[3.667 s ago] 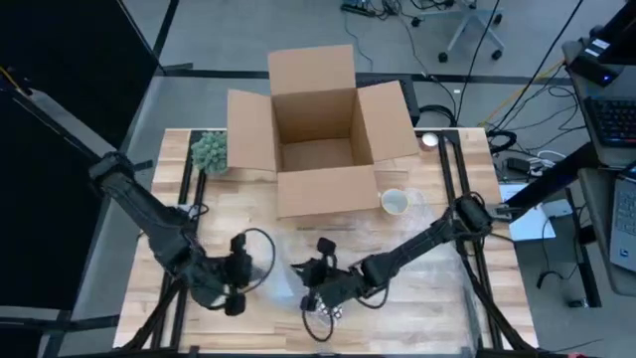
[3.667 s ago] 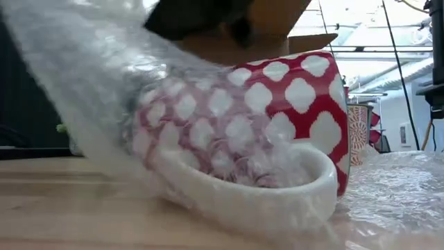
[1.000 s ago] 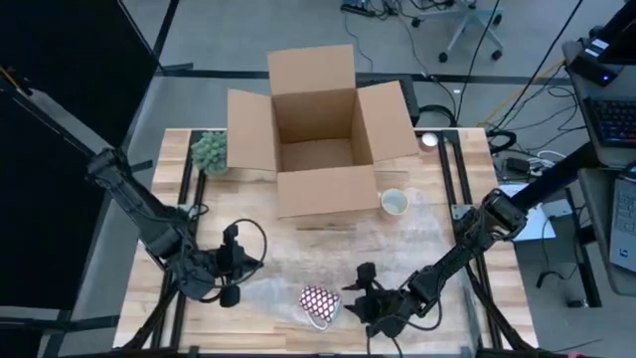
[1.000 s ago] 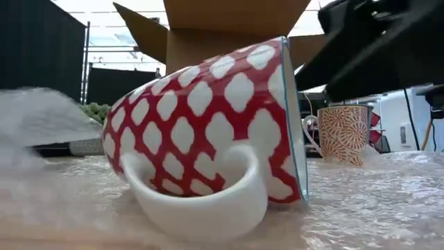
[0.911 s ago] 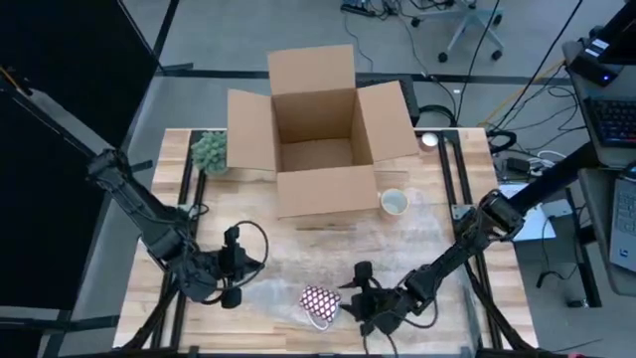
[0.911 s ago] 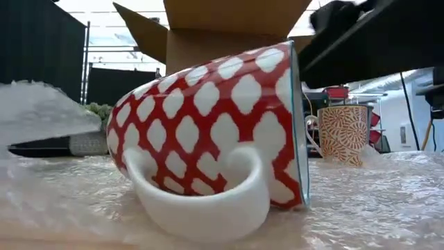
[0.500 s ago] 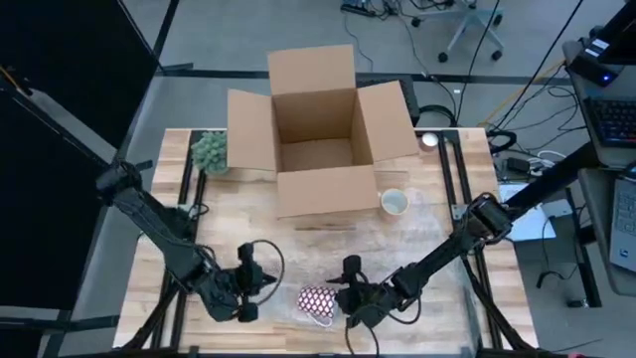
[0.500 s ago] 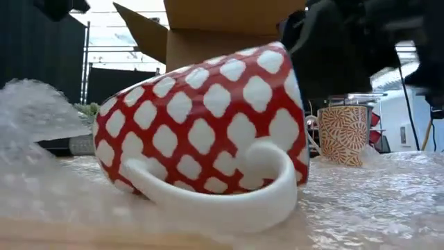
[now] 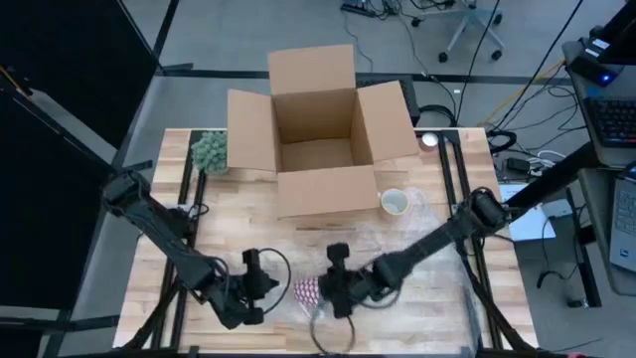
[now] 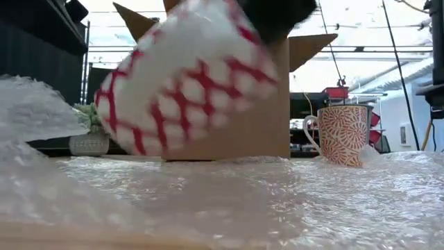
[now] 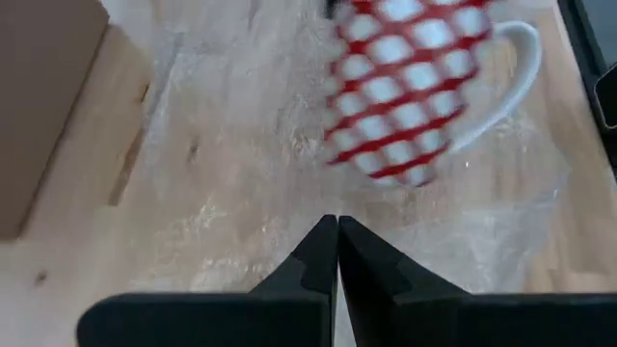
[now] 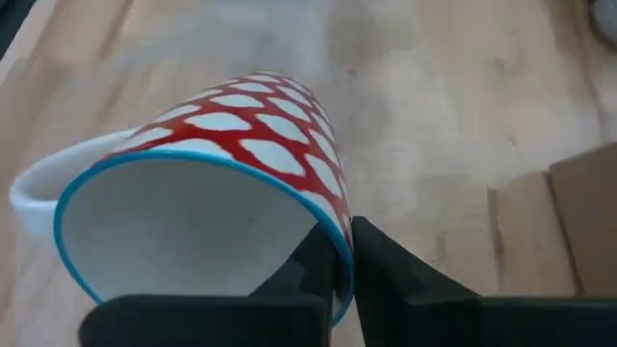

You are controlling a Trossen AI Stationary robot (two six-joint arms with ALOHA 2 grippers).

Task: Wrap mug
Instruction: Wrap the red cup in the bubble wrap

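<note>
A red mug with white diamonds hangs tilted above the clear bubble wrap, which lies spread over the near part of the wooden table. My right gripper is shut on the mug at its right side. My left gripper is just left of the mug with its fingers shut; the mug shows ahead of them. The wrap's left part stands raised off the table on that side. My right gripper pinches the mug's blue-edged rim, one finger inside the mouth and one outside on the red wall. It comes roughly level from the table's right. The mug is lifted clear of the wrap, tilted, mouth toward the gripper. My left gripper is shut on nothing, above the bubble wrap.
An open cardboard box stands at the table's far middle. A second mug with an orange pattern stands on the wrap to the box's right. A small green plant sits at the far left. Bare wood lies around the wrap.
My right gripper has gone toward the table's left to the lying mug, taken it by the rim and lifted it clear of the wrap, tipping it. My left gripper has moved toward the table's right and near edge, closer to the mug.
</note>
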